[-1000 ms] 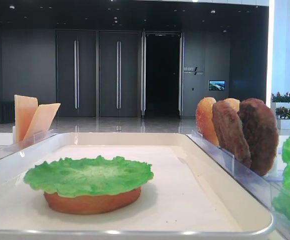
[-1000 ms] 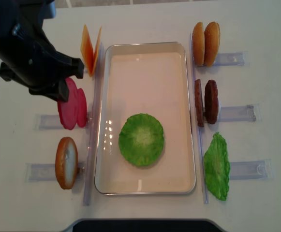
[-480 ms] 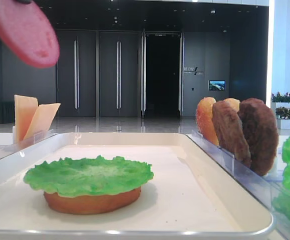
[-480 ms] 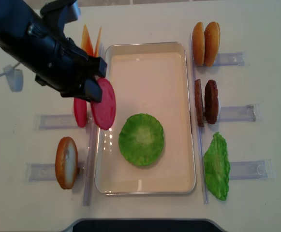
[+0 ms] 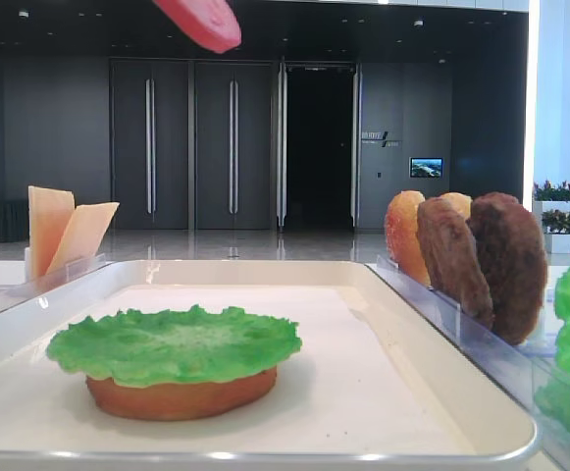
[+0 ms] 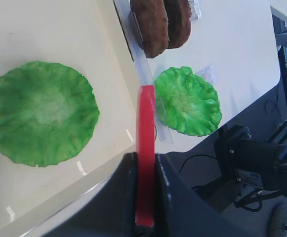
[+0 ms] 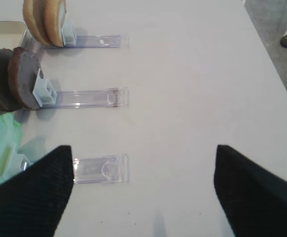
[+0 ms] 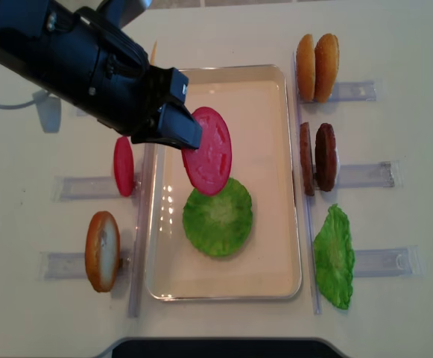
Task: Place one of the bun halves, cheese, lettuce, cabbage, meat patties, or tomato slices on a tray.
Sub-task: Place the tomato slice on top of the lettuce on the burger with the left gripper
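The pale worktop (image 8: 395,45) carries a large shallow off-white rectangular tray (image 8: 272,82) with a raised rim. Clear plastic racks (image 8: 365,175) flank it, holding spare glossy orange-brown bun halves (image 8: 317,67), dark rough meat patties (image 8: 318,156), thin pale yellow-orange cheese squares (image 5: 64,231), a second ruffled green lettuce (image 8: 334,257) and one more tomato slice (image 8: 124,165).

Inside the tray a bright green ruffled lettuce leaf (image 8: 217,216) lies flat on an orange-brown bun half (image 5: 181,397), whose edge shows only in the low side view.

The step in hand appears to be the carry: the left gripper (image 8: 180,134), on its bulky black arm, is pinching a flat matte red tomato disc (image 8: 209,151) by its edge. The left wrist view shows the disc squeezed edge-on between the two dark jaws. The disc hangs in the air over the tray, overlapping the upper left edge of the lettuce from above, clear of it and tilted.

The next move likely calls for centring the disc over the lettuce, lowering it, levelling it, then letting go.

The right gripper (image 7: 143,192) waits over bare worktop beside the racks, its jaws spread and holding nothing.
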Robot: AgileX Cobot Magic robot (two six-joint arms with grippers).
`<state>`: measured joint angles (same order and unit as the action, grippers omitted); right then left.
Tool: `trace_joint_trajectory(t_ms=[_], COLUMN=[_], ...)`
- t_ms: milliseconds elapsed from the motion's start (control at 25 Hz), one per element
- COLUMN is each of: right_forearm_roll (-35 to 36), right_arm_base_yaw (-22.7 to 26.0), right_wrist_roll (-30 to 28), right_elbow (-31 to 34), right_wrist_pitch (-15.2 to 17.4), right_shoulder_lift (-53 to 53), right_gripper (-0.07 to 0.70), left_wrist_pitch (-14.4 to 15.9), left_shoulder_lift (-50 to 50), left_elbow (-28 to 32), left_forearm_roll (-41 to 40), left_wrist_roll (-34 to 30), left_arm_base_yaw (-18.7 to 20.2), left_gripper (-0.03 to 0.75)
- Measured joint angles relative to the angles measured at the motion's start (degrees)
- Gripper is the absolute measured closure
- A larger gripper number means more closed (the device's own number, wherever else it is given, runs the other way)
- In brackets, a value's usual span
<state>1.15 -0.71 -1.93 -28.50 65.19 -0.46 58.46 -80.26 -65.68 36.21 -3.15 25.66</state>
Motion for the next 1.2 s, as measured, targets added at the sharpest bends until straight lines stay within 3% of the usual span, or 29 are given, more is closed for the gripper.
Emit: trace_joint_trajectory(t_ms=[280,560,800,1200], right_forearm_roll=[0.00,0.00,0.00,0.00], right_arm_base_yaw=[0.00,0.00,0.00,0.00], right_wrist_roll=[0.00,0.00,0.00,0.00], right_elbow=[0.00,0.00,0.00,0.00], right_wrist_pitch=[0.00,0.00,0.00,0.00], right_shoulder_lift=[0.00,0.00,0.00,0.00], right_gripper=[0.052,0.052,0.052,0.052], left_wrist_pitch=[-0.52,-6.76,-11.30,-11.79], left_shoulder_lift=[-0.07,-0.07,-0.07,-0.07], left_elbow=[2.93,12.04,17.74,19.22], left_forearm_roll=[0.38,10.78,13.27,17.58], left_wrist_roll=[-0.05,-8.91,-12.22,-16.70], left_arm_base_yaw=[0.00,0.00,-0.47,-3.18], left_gripper=[0.664,0.664,0.664,0.664])
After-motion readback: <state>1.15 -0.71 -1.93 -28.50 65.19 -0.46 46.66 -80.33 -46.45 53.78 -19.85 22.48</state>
